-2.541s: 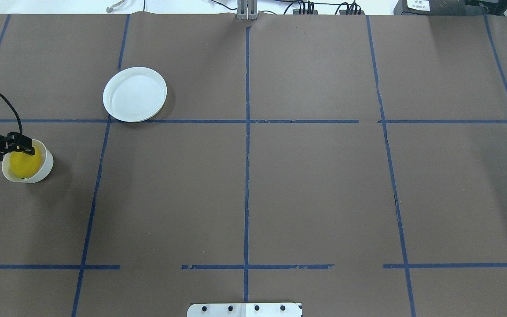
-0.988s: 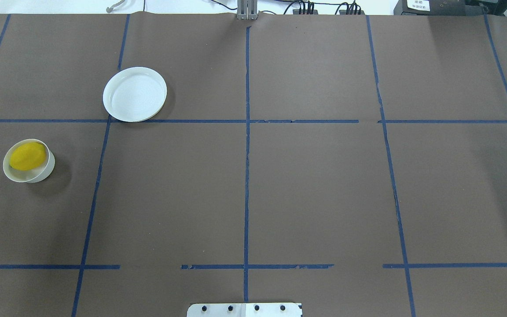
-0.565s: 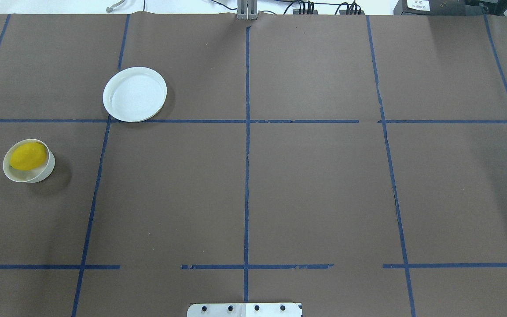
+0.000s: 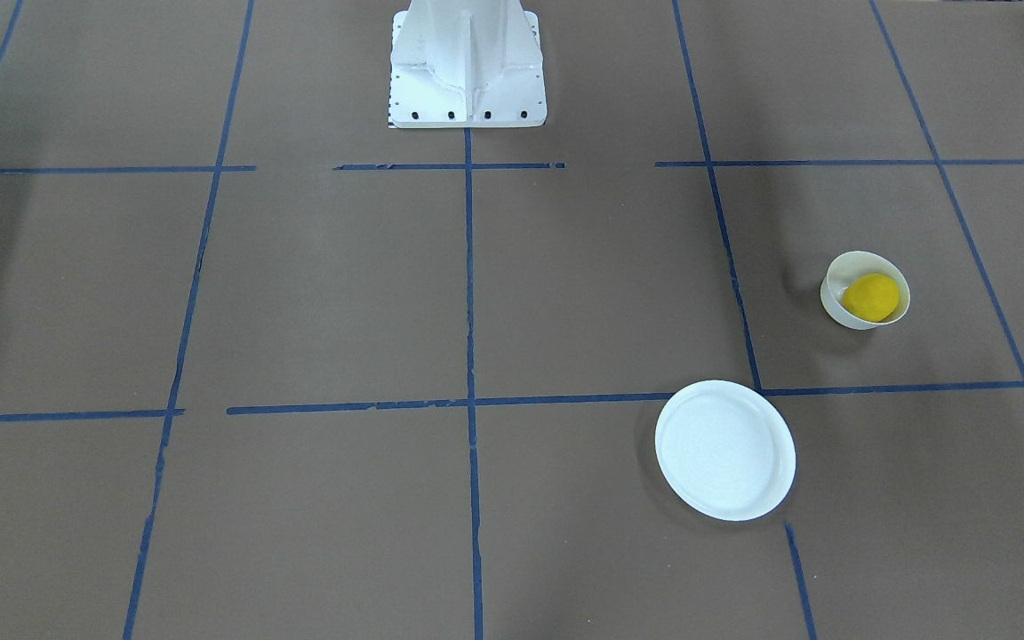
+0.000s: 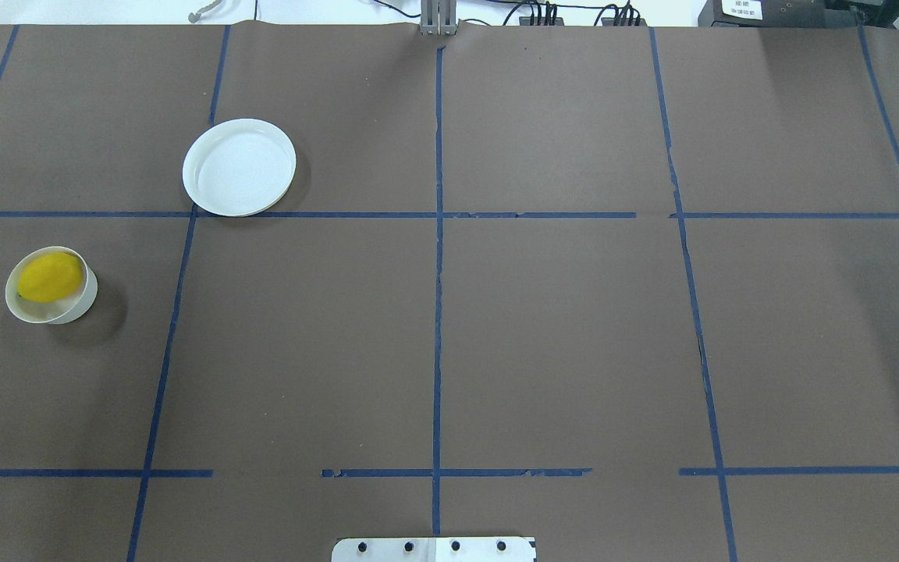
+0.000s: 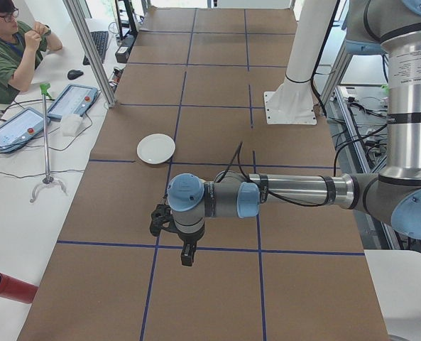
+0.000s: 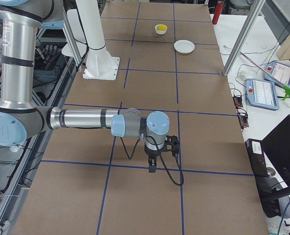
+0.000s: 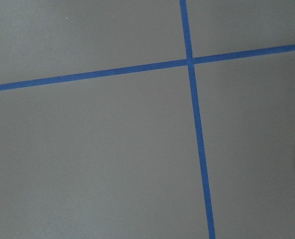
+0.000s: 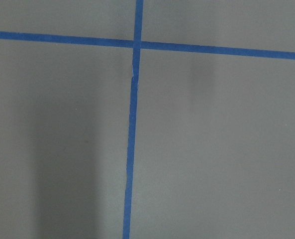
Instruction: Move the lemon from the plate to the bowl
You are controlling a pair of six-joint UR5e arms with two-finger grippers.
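The yellow lemon (image 5: 48, 276) lies inside the small white bowl (image 5: 69, 315) at the table's left side; both also show in the front view, lemon (image 4: 870, 297) in bowl (image 4: 859, 263). The wide white plate (image 5: 239, 167) stands empty farther back, also in the front view (image 4: 725, 449). Neither gripper shows in the overhead or front views. My left gripper (image 6: 187, 253) hangs over bare table in the left side view. My right gripper (image 7: 152, 166) does the same in the right side view. I cannot tell whether either is open or shut. Both wrist views show only brown table and blue tape.
Blue tape lines cross the brown table cover. The white robot base (image 4: 468, 71) stands at the table's near edge. An operator (image 6: 8, 50) sits beside tablets (image 6: 72, 101) on a side table, and a red cylinder (image 6: 8, 288) lies there.
2.5 s ago my left gripper was over the bowl at the lemon. It has since left the overhead view, and the lemon has settled in the bowl.
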